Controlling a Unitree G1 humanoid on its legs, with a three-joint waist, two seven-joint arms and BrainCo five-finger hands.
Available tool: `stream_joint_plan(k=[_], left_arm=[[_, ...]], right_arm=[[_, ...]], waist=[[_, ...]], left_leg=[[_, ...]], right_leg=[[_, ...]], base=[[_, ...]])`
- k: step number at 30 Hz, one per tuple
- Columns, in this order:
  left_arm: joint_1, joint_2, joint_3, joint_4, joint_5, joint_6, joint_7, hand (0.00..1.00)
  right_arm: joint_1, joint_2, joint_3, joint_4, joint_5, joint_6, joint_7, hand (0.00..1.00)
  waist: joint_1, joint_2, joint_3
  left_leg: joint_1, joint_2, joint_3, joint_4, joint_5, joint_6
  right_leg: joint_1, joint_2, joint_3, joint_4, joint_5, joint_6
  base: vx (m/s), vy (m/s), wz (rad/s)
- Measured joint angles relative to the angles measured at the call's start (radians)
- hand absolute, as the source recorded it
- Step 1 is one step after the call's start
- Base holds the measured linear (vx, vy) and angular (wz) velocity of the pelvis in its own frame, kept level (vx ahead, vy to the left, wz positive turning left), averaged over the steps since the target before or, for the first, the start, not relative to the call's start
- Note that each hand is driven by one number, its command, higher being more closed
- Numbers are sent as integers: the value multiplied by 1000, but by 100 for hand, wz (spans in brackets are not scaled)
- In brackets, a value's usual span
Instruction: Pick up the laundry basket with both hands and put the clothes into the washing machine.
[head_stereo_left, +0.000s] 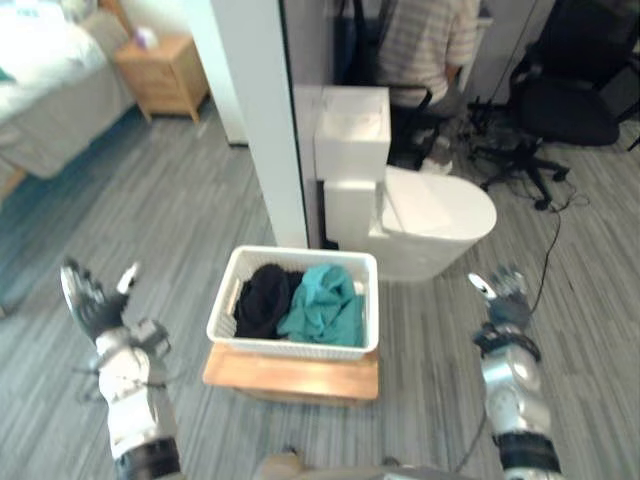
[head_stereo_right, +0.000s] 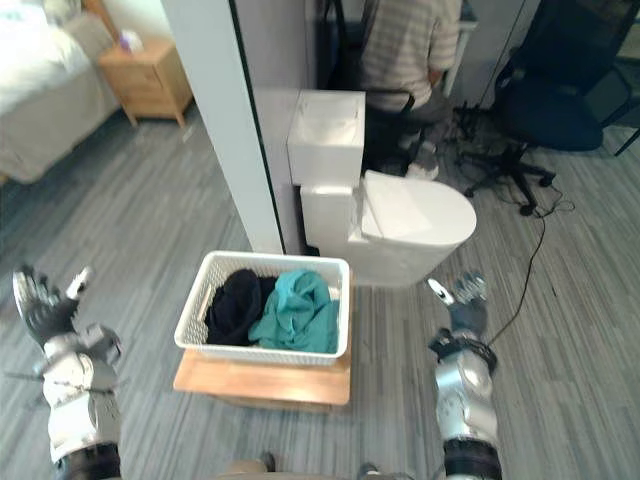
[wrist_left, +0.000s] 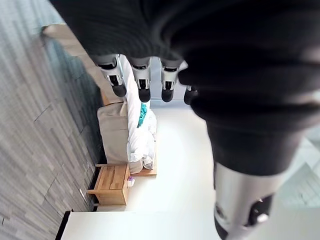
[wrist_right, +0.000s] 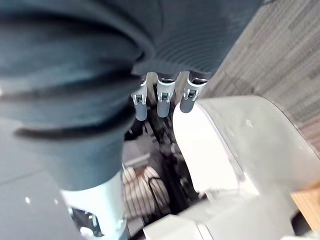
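On the wooden stand, the basket of soft clothes looks light and stiff; grip its side rims. Your left hand and right hand hang open, empty.

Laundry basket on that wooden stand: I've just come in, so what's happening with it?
Nothing holds it yet. The white laundry basket sits on the wooden stand with black and teal clothes inside. The left robot hand and right robot hand hover open on either side, apart from it. A person sits behind.
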Motion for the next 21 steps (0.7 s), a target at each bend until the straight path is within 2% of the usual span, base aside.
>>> stream_joint_plan(k=[1, 3, 5, 10, 13, 14, 19, 21], left_arm=[[-64, 52, -24, 29, 31, 19, 1, 0], [-151, 94, -58, 65, 53, 45, 1, 0], [-269, 155, -95, 121, 82, 67, 1, 0], [-464, 297, -195, 229, 49, 94, -15, 0], [-562, 391, -284, 299, -21, 94, -71, 0], [-605, 413, -315, 330, -49, 94, -103, 0], [-776, 485, -471, 471, -77, 96, -207, 0], [-826, 506, -514, 549, -76, 97, -246, 0]], right_arm=[[-61, -18, 25, 13, 13, 2, 2, 0], [-123, -46, 43, 24, 30, 6, 4, 0], [-200, -64, 66, 44, 45, 29, 11, 0], [-223, -114, 67, 44, 156, 45, 17, 0], [-227, -154, 97, 44, 216, 51, 19, 0], [-226, -168, 105, 42, 221, 69, 30, 0], [-173, -258, 133, 2, 226, 96, 51, 0], [-152, -289, 133, -5, 234, 108, 74, 0]], waist=[[10, -4, 35], [24, -1, 68], [26, 0, 128], [49, -6, 205], [50, -16, 231], [52, -20, 238], [57, -43, 264], [50, -53, 270]], left_leg=[[-43, 0, -11, 29, 4, 0], [-97, -3, -23, 59, 5, 2], [-151, -5, -30, 93, 9, 6], [-242, 7, -53, 117, 28, 2], [-282, 17, -63, 119, 43, -2], [-295, 22, -68, 123, 45, -5], [-353, 31, -80, 134, 53, -7], [-364, 31, -77, 136, 54, -7]], right_leg=[[-28, 0, 0, 1, 14, 0], [-65, 1, -5, 6, 21, 0], [-109, -1, -14, 32, 21, 0], [-203, -3, -26, 85, 25, -6], [-239, 1, -38, 97, 28, -12], [-253, 4, -42, 108, 28, -12], [-294, 7, -64, 128, 24, -18], [-303, 4, -68, 135, 24, -18]], base=[[-156, 6, 9], [-145, -7, 11], [-160, -14, 15], [-122, -17, 6], [-114, -39, 9], [-87, -32, 7], [-80, -25, 10], [3, 11, 9]])
